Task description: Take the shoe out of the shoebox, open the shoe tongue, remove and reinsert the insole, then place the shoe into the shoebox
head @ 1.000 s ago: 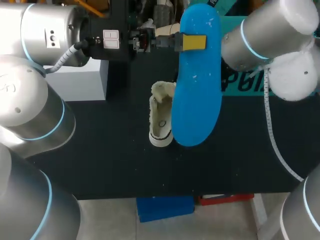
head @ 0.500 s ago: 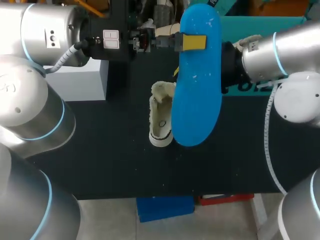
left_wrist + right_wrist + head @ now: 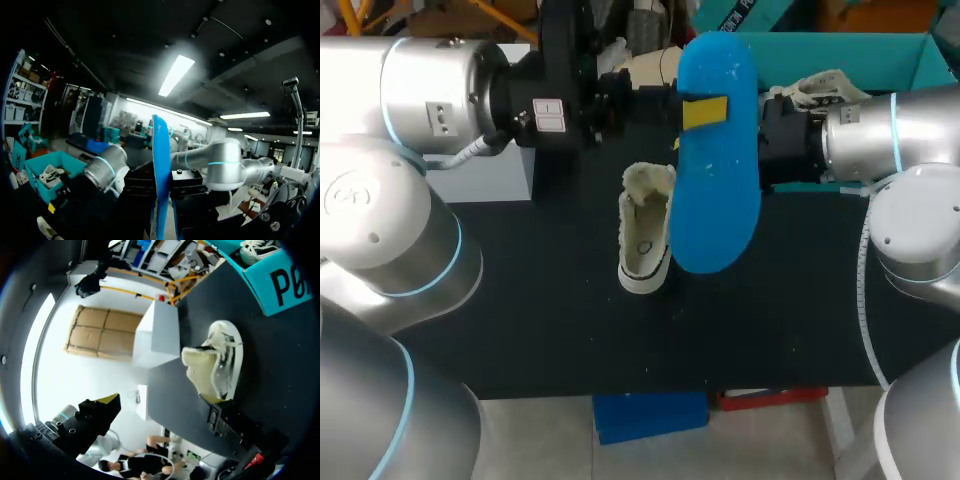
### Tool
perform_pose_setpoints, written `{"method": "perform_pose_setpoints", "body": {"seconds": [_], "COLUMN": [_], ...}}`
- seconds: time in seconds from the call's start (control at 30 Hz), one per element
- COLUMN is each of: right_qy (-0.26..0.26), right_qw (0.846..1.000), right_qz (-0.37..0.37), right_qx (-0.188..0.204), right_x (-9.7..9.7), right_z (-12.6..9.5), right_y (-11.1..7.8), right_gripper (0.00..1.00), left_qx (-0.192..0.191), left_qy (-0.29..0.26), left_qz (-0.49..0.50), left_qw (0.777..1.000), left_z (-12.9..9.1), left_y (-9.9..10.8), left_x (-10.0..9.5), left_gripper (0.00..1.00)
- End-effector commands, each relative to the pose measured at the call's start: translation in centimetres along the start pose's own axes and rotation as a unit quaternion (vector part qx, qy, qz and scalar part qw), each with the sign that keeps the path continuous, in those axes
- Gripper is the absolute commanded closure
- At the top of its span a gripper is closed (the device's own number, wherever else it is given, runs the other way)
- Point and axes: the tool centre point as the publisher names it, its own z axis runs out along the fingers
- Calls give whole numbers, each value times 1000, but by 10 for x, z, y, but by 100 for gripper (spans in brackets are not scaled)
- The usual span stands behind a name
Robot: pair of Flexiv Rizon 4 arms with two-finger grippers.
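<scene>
Since a second ago the right arm point(image 3: 880, 140) has turned its gripper almost on the spot, its black wrist close behind the insole. The left arm point(image 3: 430, 90) has turned a little, so the insole hangs slightly tilted with its near end lower than before. The shoe has not shifted.

The black table point(image 3: 520, 300) carries a white box point(image 3: 505, 165) at its far left and the teal shoebox point(image 3: 840, 50) at its far right. The blue insole point(image 3: 715, 170) is held up off the table, its length running from far to near. The left gripper point(image 3: 705, 112) pinches it toward the far end. One yellow tip lies flat on its upper face, and in the left wrist view it shows edge-on with a black finger on each side.

The cream shoe point(image 3: 645, 240) stands on the table with its fleecy tongue pulled open. In the head view the insole's near end covers its right edge. The shoe lies ahead of the right gripper point(image 3: 161, 400), whose fingers are spread wide, holding nothing and clear of the shoe.
</scene>
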Motion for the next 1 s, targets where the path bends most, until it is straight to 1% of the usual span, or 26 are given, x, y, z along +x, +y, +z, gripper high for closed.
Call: {"method": "perform_pose_setpoints", "body": {"seconds": [0.03,0.57,0.6,0.63,0.67,0.73,0.77,0.83,0.9,0.97,1.0], "right_qy": [32,32,32,32,32,32,32,32,32,32,32], "right_qw": [1000,1000,1000,1000,1000,1000,1000,1000,1000,1000,1000], "right_qz": [-1,-1,-1,-1,-1,-1,-1,-1,-1,-1,-1], "right_qx": [-2,-2,-2,-2,-2,-2,-2,-2,-2,-2,-2], "right_x": [-2,-2,-2,-2,-2,-2,-2,-2,-2,-2,-2], "right_z": [0,0,0,0,0,0,0,0,0,0,0], "right_y": [-2,-2,-2,-2,-2,-2,-2,-2,-2,-2,-2], "right_gripper": [0,0,0,0,0,0,0,0,0,0,0], "left_qx": [17,17,6,26,12,7,0,6,-17,-20,-27], "left_qy": [-11,-11,-9,13,14,19,13,18,9,9,10], "left_qz": [-12,-12,25,24,25,39,48,59,89,113,142], "left_qw": [1000,1000,1000,999,1000,999,999,998,996,993,989], "left_z": [-10,-10,-6,-3,-1,-1,-1,-6,-10,-17,-20], "left_y": [35,35,32,34,41,58,66,83,99,112,117], "left_x": [5,5,13,18,20,23,22,17,14,9,9], "left_gripper": [100,100,100,100,100,100,100,100,100,100,100]}}
